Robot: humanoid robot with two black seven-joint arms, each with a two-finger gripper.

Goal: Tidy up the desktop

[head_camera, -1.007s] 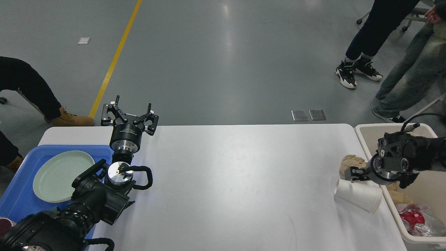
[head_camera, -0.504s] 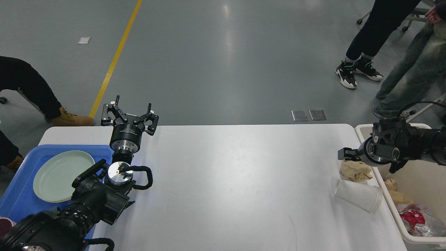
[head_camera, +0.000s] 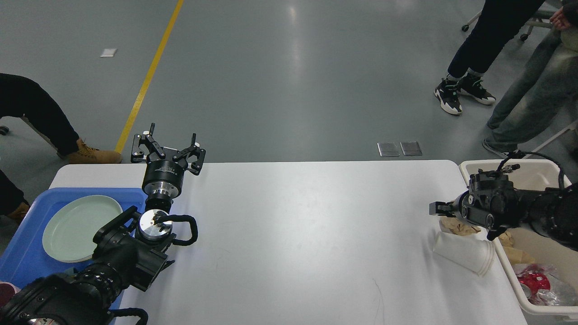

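Observation:
The white desktop [head_camera: 307, 234] spans the middle of the head view. A crumpled brown paper [head_camera: 453, 225] lies near its right edge, and a white paper cup [head_camera: 463, 256] lies on its side just in front of the paper. My right gripper [head_camera: 436, 209] hovers just above and left of the paper, pointing left. It is dark and small, so its fingers cannot be told apart. My left gripper [head_camera: 169, 145] points level and away from me over the table's back left with its fingers spread open and nothing between them.
A beige bin [head_camera: 537, 171] at the table's right end holds brown paper and red and clear wrappers. A blue tray [head_camera: 25, 257] at the left holds a pale green plate [head_camera: 76, 228]. People's legs stand on the grey floor beyond the table.
My right gripper shifted left, and the arm turned. The paper now lies slightly nearer the cup. The left arm has not moved.

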